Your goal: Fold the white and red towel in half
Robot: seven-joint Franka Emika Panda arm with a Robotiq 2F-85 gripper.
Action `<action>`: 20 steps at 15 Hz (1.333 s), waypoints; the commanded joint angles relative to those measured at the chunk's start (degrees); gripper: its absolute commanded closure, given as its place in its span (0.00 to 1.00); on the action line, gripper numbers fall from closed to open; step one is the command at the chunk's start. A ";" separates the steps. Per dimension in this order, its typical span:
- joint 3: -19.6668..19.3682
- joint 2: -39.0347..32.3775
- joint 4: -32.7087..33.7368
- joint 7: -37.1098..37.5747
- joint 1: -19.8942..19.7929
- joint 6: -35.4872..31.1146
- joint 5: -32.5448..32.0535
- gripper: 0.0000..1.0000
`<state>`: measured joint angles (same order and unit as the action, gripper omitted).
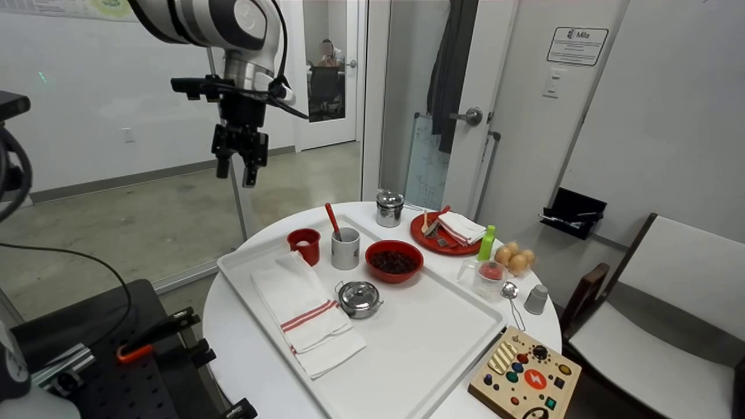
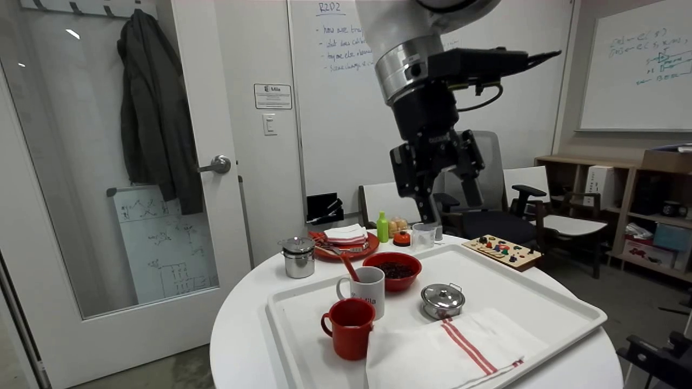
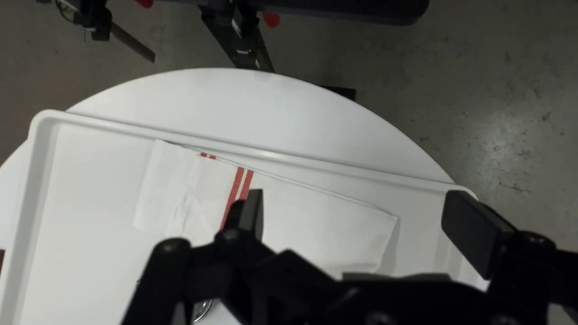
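Note:
The white and red towel (image 1: 291, 285) lies on the tray along one long side, and shows in both exterior views (image 2: 427, 351). It looks layered, with a pair of red stripes across it and uneven layers at the end beyond the stripes. In the wrist view the towel (image 3: 311, 212) lies below my gripper (image 3: 356, 221), whose fingers are wide apart with nothing between them. In both exterior views my gripper (image 1: 236, 173) is open, empty and high above the table, apart from the towel; it points downward (image 2: 451, 205).
A lidded metal bowl (image 1: 359, 298) stands right beside the towel on the white tray (image 1: 465, 372). A red cup (image 1: 308, 251), a white mug (image 1: 346, 256) with a red-handled utensil and a red bowl (image 1: 401, 276) stand nearby. A red plate (image 1: 420, 238) bears another striped cloth (image 1: 464, 226).

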<state>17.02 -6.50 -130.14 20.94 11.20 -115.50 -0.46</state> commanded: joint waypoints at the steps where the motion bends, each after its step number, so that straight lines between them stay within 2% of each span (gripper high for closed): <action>1: -1.66 -13.04 9.11 2.17 3.97 -1.64 -5.07 0.00; 4: -3.88 -20.48 15.57 2.62 6.57 -3.27 -5.54 0.00; 5: -4.34 -21.57 17.82 0.80 7.06 -0.12 -5.47 0.00; 6: -4.26 -17.25 11.72 0.94 6.75 -3.40 -3.57 0.00; 8: -5.00 -20.33 15.09 0.79 7.45 -2.52 -3.66 0.00; 12: -5.54 -21.74 16.59 2.62 7.95 -1.92 -3.40 0.00; 17: -7.98 -26.90 15.38 10.39 10.32 -10.82 -2.96 0.00; 20: -10.35 -31.26 16.25 14.49 13.51 -15.21 -5.30 0.00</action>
<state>9.36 -33.91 -115.03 31.35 21.13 -126.84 -4.49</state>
